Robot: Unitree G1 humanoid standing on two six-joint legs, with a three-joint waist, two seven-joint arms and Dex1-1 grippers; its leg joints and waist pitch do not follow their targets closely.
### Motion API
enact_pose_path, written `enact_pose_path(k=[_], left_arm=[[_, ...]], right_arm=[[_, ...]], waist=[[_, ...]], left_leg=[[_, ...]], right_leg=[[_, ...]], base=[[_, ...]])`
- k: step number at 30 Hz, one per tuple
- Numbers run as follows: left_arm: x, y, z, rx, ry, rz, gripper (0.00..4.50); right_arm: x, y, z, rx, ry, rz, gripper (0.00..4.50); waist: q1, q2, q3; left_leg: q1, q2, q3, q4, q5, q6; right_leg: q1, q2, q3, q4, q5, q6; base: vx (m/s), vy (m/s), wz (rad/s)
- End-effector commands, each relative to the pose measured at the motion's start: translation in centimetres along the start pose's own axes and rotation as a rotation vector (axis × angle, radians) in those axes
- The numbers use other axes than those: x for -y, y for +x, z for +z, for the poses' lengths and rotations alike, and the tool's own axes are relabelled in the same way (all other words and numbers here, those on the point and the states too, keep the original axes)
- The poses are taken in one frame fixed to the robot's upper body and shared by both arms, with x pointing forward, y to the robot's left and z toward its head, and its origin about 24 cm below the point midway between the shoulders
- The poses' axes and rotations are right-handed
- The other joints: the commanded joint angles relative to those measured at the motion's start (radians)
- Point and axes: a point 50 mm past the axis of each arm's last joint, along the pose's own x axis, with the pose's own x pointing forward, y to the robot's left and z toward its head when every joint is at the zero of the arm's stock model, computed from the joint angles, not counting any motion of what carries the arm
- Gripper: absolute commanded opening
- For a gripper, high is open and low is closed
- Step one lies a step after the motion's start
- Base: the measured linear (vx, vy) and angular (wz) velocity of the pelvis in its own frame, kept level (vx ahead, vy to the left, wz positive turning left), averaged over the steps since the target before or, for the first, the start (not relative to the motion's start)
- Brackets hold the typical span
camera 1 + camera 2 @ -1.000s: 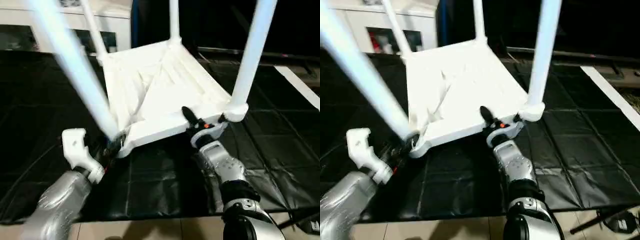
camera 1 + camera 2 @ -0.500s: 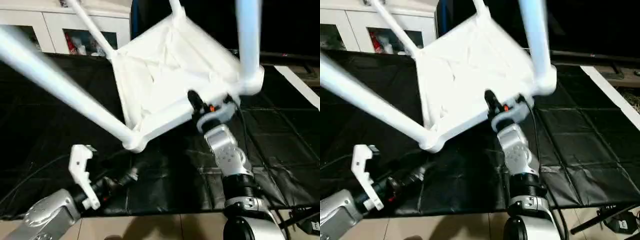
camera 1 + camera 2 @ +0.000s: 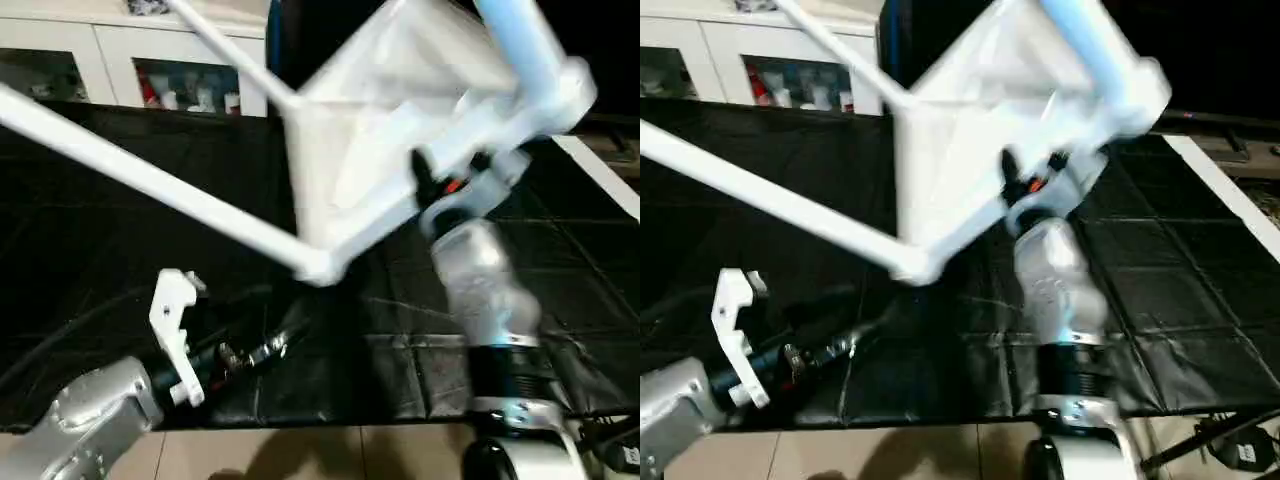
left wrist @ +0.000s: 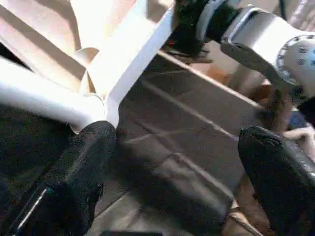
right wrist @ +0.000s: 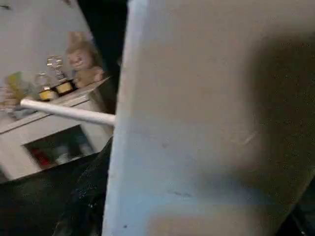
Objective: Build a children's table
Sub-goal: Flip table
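1. Tabletop (image 3: 380,130) hangs tilted above the black floor mat (image 3: 120,200), legs fitted; your right end effector (image 3: 440,185) clamps its near edge.
2. Left end effector (image 4: 172,162) stands wide open and empty, just below the near corner socket (image 3: 318,268).
3. Near leg (image 3: 150,180) runs long toward the robot's left, away from that corner; your left arm is the closer one.

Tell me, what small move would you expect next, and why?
Probably the right gripper keeps tipping the table over toward its feet. It clamps the tabletop's edge alone, lifted and tilted, legs fitted and pointing sideways. The left gripper hangs open below the near corner socket, holding nothing.
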Motion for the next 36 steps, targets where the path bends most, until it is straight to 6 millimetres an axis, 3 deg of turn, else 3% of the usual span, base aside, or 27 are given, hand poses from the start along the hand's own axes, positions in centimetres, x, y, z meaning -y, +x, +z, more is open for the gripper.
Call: enact_pose_path(k=[1, 6, 7, 9, 12, 13, 18, 19, 23, 29, 30, 32, 33, 34, 35, 36], left_arm=[[0.4, 0.3, 0.3, 0.008, 0.004, -0.034, 4.5], [0.5, 0.7, 0.4, 0.018, 0.005, -0.043, 4.5], [0.5, 0.9, 0.6, 0.031, 0.021, -0.032, 4.5], [0.5, 1.0, 0.7, 0.041, 0.029, -0.025, 4.5], [0.5, 1.2, 0.7, 0.046, 0.04, -0.016, 4.5], [0.5, 1.2, 0.7, 0.047, 0.04, -0.015, 4.5], [0.6, 1.4, 0.4, 0.049, 0.04, -0.003, 4.5], [0.6, 1.4, 0.4, 0.049, 0.04, -0.002, 4.5], [0.7, 1.4, 0.3, 0.05, 0.043, 0.002, 4.5], [0.7, 1.5, 0.5, 0.053, 0.056, 0.005, 4.5], [0.7, 1.6, 0.5, 0.05, 0.06, 0.003, 4.5], [0.6, 1.5, 0.5, 0.034, 0.071, -0.001, 4.5], [0.6, 1.5, 0.5, 0.034, 0.071, -0.001, 4.5], [0.5, 1.5, 0.6, 0.028, 0.076, -0.004, 4.5], [0.4, 1.5, 0.6, 0.025, 0.079, -0.006, 4.5], [0.4, 1.5, 0.7, 0.025, 0.079, -0.006, 4.5]], right_arm=[[0.9, -0.3, 1.0, 0.02, -0.14, -0.05, 1.94], [0.5, -0.5, 1.0, -0.013, -0.273, -0.046, 1.94], [0.0, -0.4, 1.1, -0.029, -0.372, -0.013, 1.94], [-0.3, -0.3, 1.2, -0.034, -0.426, 0.008, 1.94], [-0.7, -0.2, 1.2, -0.045, -0.462, 0.027, 1.94], [-0.9, -0.1, 1.2, -0.052, -0.476, 0.035, 1.94], [-1.3, -0.1, 1.2, -0.08, -0.535, 0.083, 1.91], [-1.4, -0.1, 1.1, -0.082, -0.534, 0.092, 1.91], [-1.7, -0.3, 1.0, -0.091, -0.536, 0.118, 1.91], [-2.5, -1.4, 0.7, -0.095, -0.464, 0.208, 1.91], [-2.6, -1.8, 0.6, -0.095, -0.453, 0.233, 1.91], [-2.7, -2.8, 0.2, -0.102, -0.431, 0.291, 1.91], [-2.7, -2.8, 0.2, -0.102, -0.431, 0.291, 1.91], [-2.4, -3.3, -0.1, -0.107, -0.416, 0.3, 1.91], [-2.2, -3.4, -0.2, -0.112, -0.413, 0.291, 1.91], [-2.1, -3.4, -0.2, -0.112, -0.413, 0.29, 1.91]], waist=[[-0.01, 0.012, -0.049], [-0.018, 0.008, -0.047], [-0.023, -0.004, -0.045], [-0.027, 0.0, -0.045], [-0.032, -0.014, -0.043], [-0.033, -0.011, -0.044], [-0.035, -0.032, -0.044], [-0.034, -0.029, -0.045], [-0.034, -0.037, -0.047], [-0.038, -0.035, -0.048], [-0.039, -0.032, -0.048], [-0.044, -0.017, -0.048], [-0.046, -0.022, -0.049], [-0.05, -0.012, -0.047], [-0.051, -0.009, -0.047], [-0.054, -0.014, -0.046]], left_leg=[[0.014, -0.021, 0.025, -0.072, -0.181, -0.09], [0.013, -0.022, 0.026, -0.071, -0.186, -0.088], [0.01, -0.022, 0.026, -0.071, -0.189, -0.086], [0.011, -0.021, 0.025, -0.071, -0.203, -0.089], [0.013, -0.02, 0.027, -0.07, -0.242, -0.087], [0.016, -0.019, 0.027, -0.07, -0.262, -0.087], [0.017, -0.016, 0.027, -0.069, -0.276, -0.083], [0.017, -0.016, 0.028, -0.069, -0.272, -0.083], [0.016, -0.016, 0.029, -0.065, -0.225, -0.08], [0.016, -0.017, 0.031, -0.063, -0.203, -0.078], [0.015, -0.017, 0.03, -0.064, -0.201, -0.078], [0.015, -0.017, 0.027, -0.065, -0.206, -0.082], [0.017, -0.017, 0.028, -0.064, -0.207, -0.079], [0.017, -0.018, 0.026, -0.066, -0.227, -0.082], [0.019, -0.018, 0.026, -0.066, -0.236, -0.082], [0.017, -0.018, 0.026, -0.067, -0.247, -0.081]], right_leg=[[0.035, -0.011, 0.022, -0.068, -0.108, -0.037], [0.035, -0.01, 0.025, -0.069, -0.128, -0.029], [0.036, -0.009, 0.025, -0.07, -0.147, -0.025], [0.035, -0.01, 0.026, -0.072, -0.17, -0.019], [0.028, -0.009, 0.028, -0.08, -0.239, -0.008], [0.024, -0.01, 0.03, -0.08, -0.26, -0.008], [0.021, -0.006, 0.031, -0.079, -0.243, -0.015], [0.02, -0.007, 0.032, -0.077, -0.233, -0.015], [0.024, -0.006, 0.032, -0.071, -0.172, -0.025], [0.027, -0.005, 0.033, -0.068, -0.13, -0.028], [0.028, -0.006, 0.033, -0.067, -0.122, -0.028], [0.03, -0.005, 0.032, -0.063, -0.1, -0.034], [0.03, -0.004, 0.032, -0.067, -0.094, -0.032], [0.03, -0.004, 0.032, -0.067, -0.106, -0.037], [0.028, -0.004, 0.032, -0.067, -0.109, -0.039], [0.028, -0.003, 0.031, -0.069, -0.122, -0.041]], base=[[0.0, 0.0, 0.0], [0.0, 0.0, 0.0], [0.0, 0.0, 0.0], [0.0, 0.0, 0.0], [0.0, 0.0, 0.0], [0.0, 0.0, 0.0], [0.0, 0.0, 0.0], [0.0, 0.0, 0.0], [0.0, 0.0, 0.0], [0.0, 0.0, 0.0], [0.0, 0.0, 0.0], [0.0, 0.0, 0.0], [0.0, 0.0, 0.0], [0.0, 0.0, 0.0], [0.0, 0.0, 0.0], [0.0, 0.0, 0.0]])
